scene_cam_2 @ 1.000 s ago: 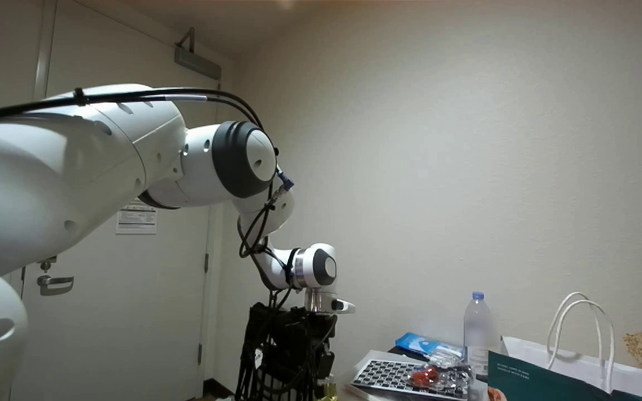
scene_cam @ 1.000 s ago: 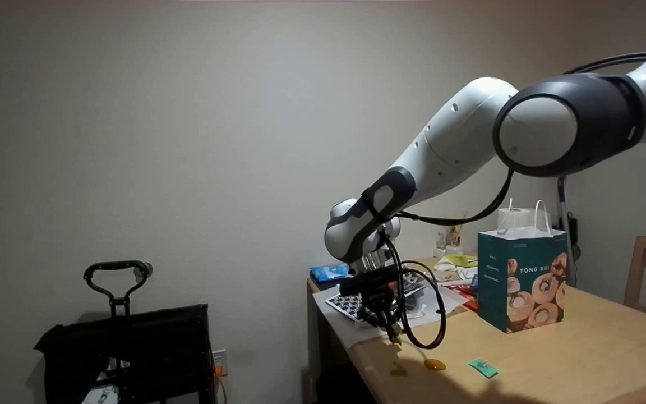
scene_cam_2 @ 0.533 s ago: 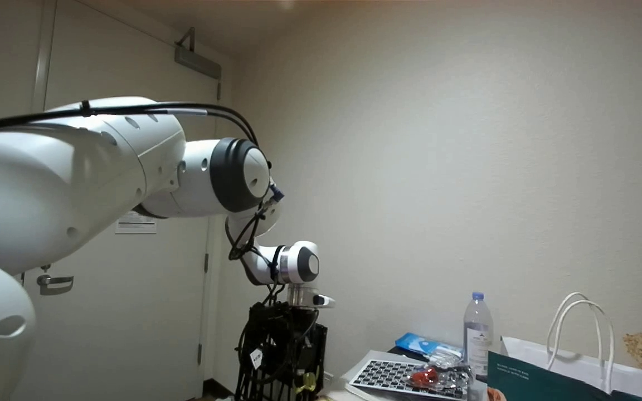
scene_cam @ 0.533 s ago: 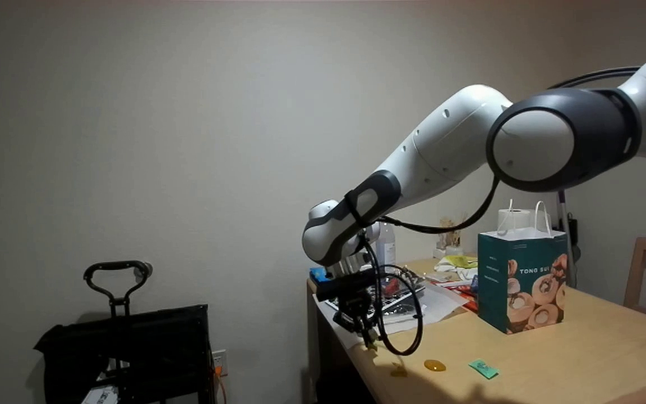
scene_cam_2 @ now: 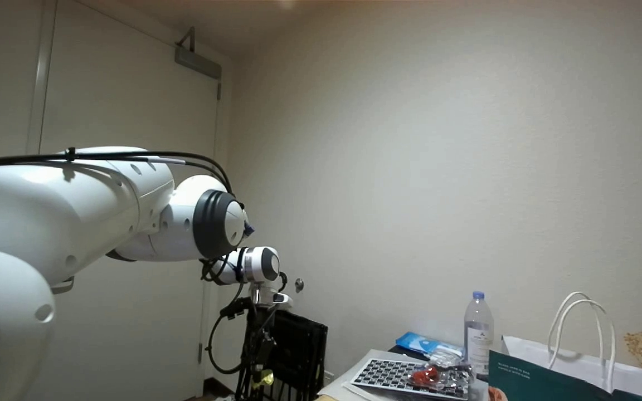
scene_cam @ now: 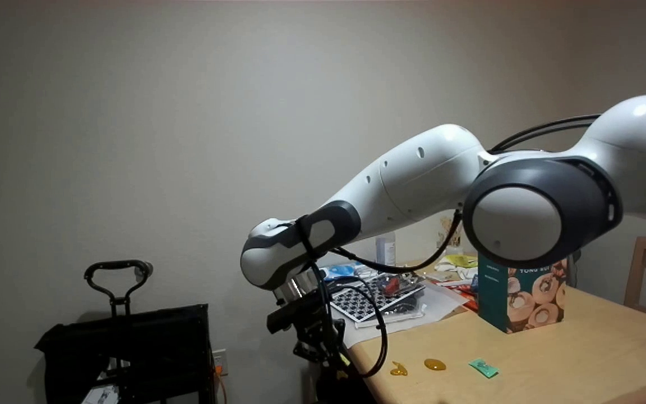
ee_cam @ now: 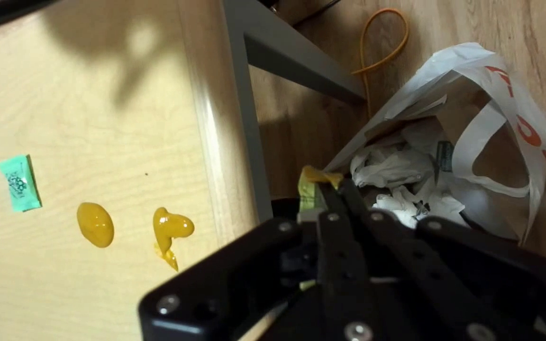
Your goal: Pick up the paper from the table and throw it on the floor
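In the wrist view, a small yellow-green paper smeared with orange is pinched at the fingertips of my gripper, which is shut on it. Both hang just past the edge of the table, beside a plastic bag of crumpled white waste. The wood floor shows below. The paper also appears as a yellow patch low on the gripper in both exterior views. In an exterior view the gripper is dark and its fingertips are hard to make out.
Orange puddles and a teal packet lie on the tabletop. The open plastic bag stands on the floor near the grey table frame and an orange cord. A teal printed bag and a bottle stand on the table.
Over the last second the arm has swung leftward in both exterior views, taking the shut gripper and paper from above the table's corner to beyond its edge.
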{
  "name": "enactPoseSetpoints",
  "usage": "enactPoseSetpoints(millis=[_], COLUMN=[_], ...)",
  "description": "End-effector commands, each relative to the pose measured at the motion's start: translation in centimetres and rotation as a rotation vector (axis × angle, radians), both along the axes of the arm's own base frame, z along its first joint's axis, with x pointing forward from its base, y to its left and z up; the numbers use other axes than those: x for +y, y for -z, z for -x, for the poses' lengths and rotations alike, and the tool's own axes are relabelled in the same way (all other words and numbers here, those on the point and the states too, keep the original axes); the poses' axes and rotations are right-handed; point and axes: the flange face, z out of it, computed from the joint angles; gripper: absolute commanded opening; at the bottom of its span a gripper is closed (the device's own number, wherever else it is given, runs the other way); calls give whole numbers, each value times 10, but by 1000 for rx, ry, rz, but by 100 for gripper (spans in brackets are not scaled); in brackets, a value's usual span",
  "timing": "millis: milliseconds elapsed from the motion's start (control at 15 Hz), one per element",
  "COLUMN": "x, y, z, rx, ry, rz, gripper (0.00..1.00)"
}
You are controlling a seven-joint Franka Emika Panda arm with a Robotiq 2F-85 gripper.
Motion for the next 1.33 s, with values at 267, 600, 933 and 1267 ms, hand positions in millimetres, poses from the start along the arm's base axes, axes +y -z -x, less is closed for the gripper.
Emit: enactPoseSetpoints(millis=[267,600,933,1267], x=[4,20,22,29], y=[26,63,73,86], z=[-2,-2,2,10], rx=[16,13,24,62], ry=[-36,-126,-114,-114], rz=[-33,-70,-65,-77], gripper=[4,3,4,4])
